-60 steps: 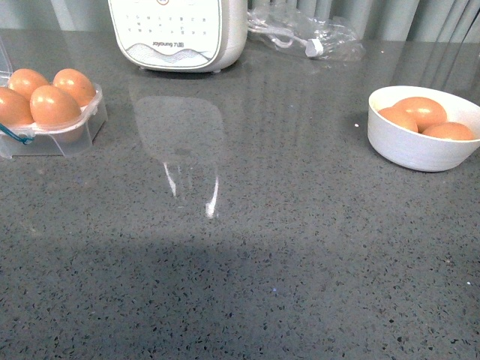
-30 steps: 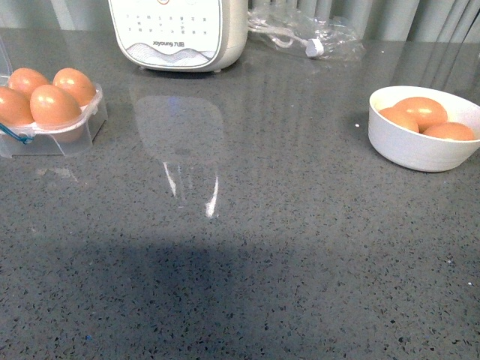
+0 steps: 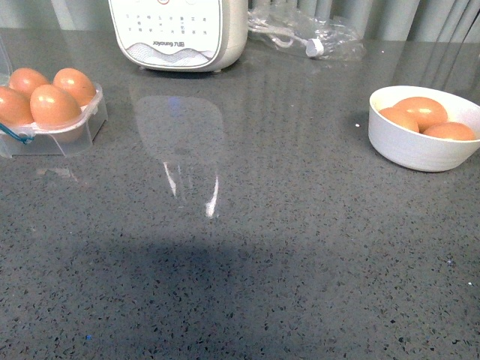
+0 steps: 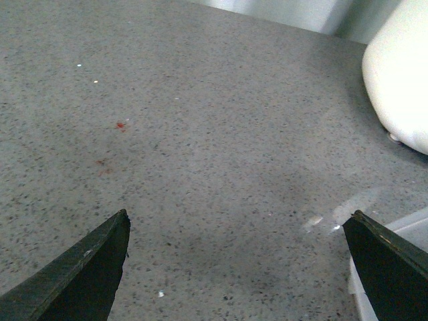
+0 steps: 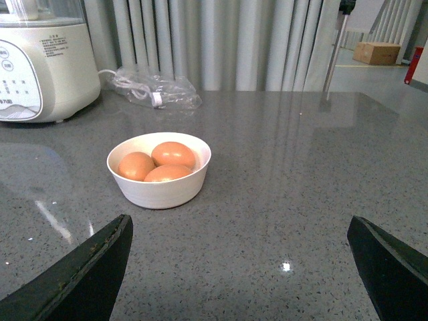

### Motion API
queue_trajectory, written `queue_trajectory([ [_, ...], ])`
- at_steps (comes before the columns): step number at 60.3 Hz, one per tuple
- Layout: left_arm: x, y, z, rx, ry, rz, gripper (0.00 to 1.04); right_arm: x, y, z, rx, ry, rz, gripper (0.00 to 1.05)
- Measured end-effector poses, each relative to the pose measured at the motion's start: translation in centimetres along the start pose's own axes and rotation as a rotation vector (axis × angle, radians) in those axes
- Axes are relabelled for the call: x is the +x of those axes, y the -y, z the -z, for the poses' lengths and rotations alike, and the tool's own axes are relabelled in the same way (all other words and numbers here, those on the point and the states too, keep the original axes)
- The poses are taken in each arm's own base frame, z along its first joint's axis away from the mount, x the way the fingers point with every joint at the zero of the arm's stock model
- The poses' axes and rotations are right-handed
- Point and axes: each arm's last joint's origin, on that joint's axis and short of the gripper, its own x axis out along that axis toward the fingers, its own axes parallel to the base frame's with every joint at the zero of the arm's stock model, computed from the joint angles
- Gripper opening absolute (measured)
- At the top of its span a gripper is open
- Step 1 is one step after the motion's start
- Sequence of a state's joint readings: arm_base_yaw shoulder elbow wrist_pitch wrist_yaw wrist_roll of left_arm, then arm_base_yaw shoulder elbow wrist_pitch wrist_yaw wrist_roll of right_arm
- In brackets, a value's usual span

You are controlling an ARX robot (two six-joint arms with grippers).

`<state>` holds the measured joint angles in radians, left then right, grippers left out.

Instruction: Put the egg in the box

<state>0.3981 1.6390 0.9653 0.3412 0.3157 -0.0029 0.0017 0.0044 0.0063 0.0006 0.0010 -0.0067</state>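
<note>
Status for you, operator:

- Bowl [image 3: 420, 154] at the far right of the counter [image 3: 247, 247]. It holds three eggs, packed against each other. The likely next egg [image 3: 424, 110] lies uppermost, toward the back.
- Box [image 3: 84, 129] at the far left, partly cut off by the frame edge. Four more sit in its cups. You cannot tell from here whether a cup is free, because the cut-off side is out of sight.
- Right gripper [image 5: 241, 219]: fingers spread wide, nothing between them. It faces the bowl but stands well apart from it.
- Left gripper [image 4: 239, 215]: fingers equally wide, empty, over bare counter near the base of the white appliance [image 4: 401, 80].
- Neither arm shows in the front view.
- A clear bag [image 3: 307, 34] lies at the back, beside the appliance, away from the line between bowl and box.

My reading is that you are partway through. Four are boxed, three wait in the bowl, and none is in transit. The next cycle has not begun. What is left is to reach into the bowl, close gently on one, carry it across and seat it in a cup.
</note>
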Motion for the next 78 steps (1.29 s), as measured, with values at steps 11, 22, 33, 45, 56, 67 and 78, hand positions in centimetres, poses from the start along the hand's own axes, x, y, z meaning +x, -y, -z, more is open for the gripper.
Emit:
queue_trajectory([
  [11,-0.1,3.0,0.5,0.003,-0.009,0.086,0.98,0.0,0.0,0.0,0.000,0.000,0.000,0.97],
  [22,-1.1,7.0,0.4,0.039,-0.002,0.215,0.98,0.0,0.0,0.0,0.000,0.000,0.000,0.97],
  [33,-3.0,11.1,1.0,0.082,-0.052,0.363,0.98,0.0,0.0,0.0,0.000,0.000,0.000,0.97],
  [45,-3.7,11.8,1.5,0.093,-0.094,0.391,0.98,0.0,0.0,0.0,0.000,0.000,0.000,0.97],
  [56,-5.0,11.1,0.3,0.090,-0.072,0.317,0.98,0.0,0.0,0.0,0.000,0.000,0.000,0.97],
  [67,-9.4,8.8,-2.8,0.081,0.016,0.133,0.98,0.0,0.0,0.0,0.000,0.000,0.000,0.97],
  [78,-15.0,5.6,-3.0,-0.014,0.001,-0.010,0.98,0.0,0.0,0.0,0.000,0.000,0.000,0.97],
])
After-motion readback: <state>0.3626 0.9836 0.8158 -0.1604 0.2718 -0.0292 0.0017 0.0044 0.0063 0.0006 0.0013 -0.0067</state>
